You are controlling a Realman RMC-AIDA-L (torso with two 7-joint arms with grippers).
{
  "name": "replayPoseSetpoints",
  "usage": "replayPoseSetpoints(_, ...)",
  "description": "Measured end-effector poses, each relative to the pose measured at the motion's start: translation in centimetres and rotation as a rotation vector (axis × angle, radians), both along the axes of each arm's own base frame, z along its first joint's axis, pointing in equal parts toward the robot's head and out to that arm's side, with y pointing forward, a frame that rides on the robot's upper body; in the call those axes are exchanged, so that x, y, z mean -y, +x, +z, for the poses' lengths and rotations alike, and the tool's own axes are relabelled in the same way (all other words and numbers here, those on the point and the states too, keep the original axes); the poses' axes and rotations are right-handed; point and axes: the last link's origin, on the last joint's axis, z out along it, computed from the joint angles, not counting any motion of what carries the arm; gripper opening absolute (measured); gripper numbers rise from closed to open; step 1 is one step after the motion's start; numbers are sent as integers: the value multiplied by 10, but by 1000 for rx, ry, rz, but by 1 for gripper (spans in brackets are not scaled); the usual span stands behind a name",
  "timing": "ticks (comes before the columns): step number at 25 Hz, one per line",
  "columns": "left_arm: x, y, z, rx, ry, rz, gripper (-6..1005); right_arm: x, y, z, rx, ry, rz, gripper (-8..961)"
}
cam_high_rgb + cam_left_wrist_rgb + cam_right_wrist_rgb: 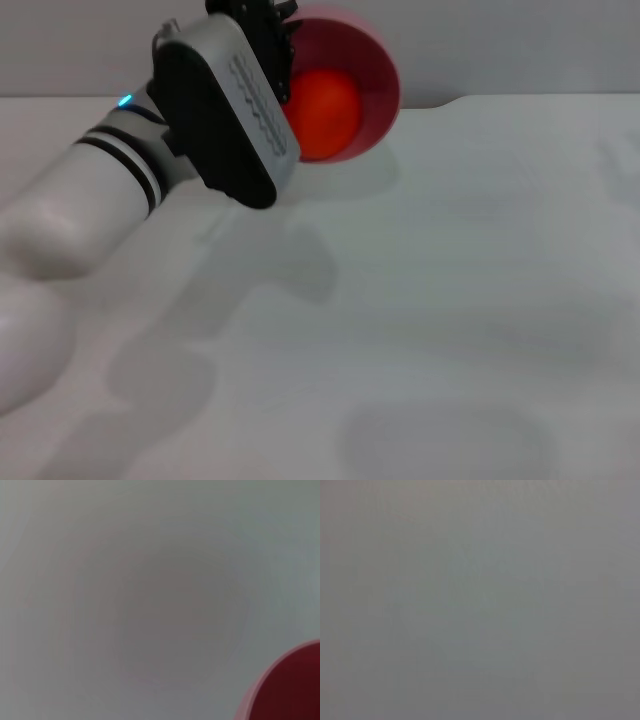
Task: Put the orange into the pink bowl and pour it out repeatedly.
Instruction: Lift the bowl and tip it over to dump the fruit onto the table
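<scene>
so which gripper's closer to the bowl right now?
Left. The left gripper is right at the pink bowl, against its rim, with the bowl tilted and the orange inside. The right gripper isn't in view; its wrist camera shows only blank surface.

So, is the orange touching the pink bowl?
Touching. In the head view the orange lies inside the tilted pink bowl, resting against its inner wall with no gap visible.

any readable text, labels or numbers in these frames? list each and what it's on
None readable.
Left gripper housing: raised ridges only, no legible lettering.
Pink bowl: plain, unmarked.
Orange inside the bowl: no sticker visible.
Table: no markings.
Right wrist view: blank surface only.
</scene>
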Motion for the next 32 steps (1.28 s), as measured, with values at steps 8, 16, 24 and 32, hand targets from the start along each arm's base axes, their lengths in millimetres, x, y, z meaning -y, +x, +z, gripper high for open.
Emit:
replayPoseSetpoints(8,10,4,-5,-8,154,-155,42,3,0,-2,-22,-7,15,522)
replayPoseSetpoints(16,11,8,-3,5,192,-192,42,1,-5,-2,-22,-8,39,522)
replayPoseSetpoints(24,17,9,-3,25,217,-217,42,1,-8,-2,-22,-7,54,522)
replayPoseSetpoints(32,9,17,5,231,88,-65,42,2,-6,-3,-24,-10,49,522)
